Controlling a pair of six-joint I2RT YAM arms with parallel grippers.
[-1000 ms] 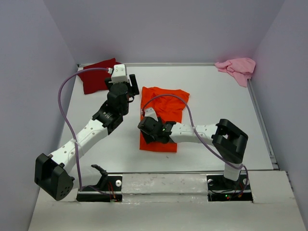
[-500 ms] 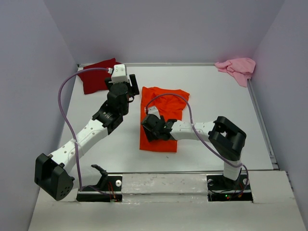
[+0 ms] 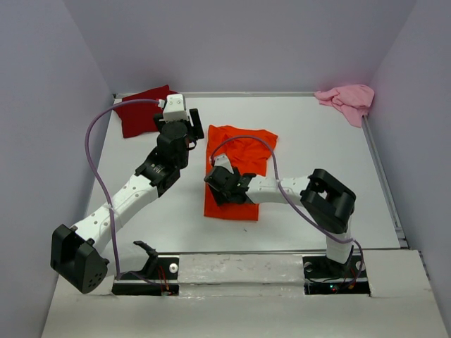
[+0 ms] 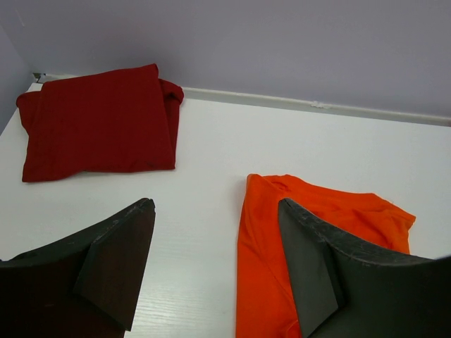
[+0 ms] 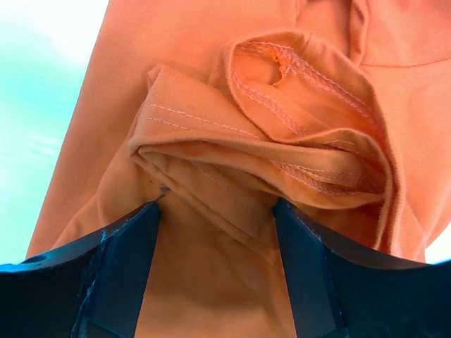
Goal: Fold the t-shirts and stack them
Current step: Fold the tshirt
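At the far left corner of the tabletop (image 3: 317, 183) the dark red t-shirt (image 3: 143, 110) lies folded. Your left end effector (image 4: 215, 211) hovers wide beside it, holding nothing. Mid-tabletop, on the orange t-shirt (image 3: 243, 148), your right end effector (image 5: 215, 211) stands wide at a bunched fold (image 5: 282, 141). Lower it and pinch every layer. The pink t-shirt (image 3: 347, 98) lies crumpled in the far right corner.

The plain orange shirt (image 3: 243, 148) lies mid-table. A dark red shirt (image 3: 141, 113) sits at 11 o'clock and a pale pink shirt (image 3: 349, 98) at 1 o'clock. The table (image 3: 317, 162) is white, the walls (image 3: 232, 42) lilac, and the arms (image 3: 127, 201) white and black.
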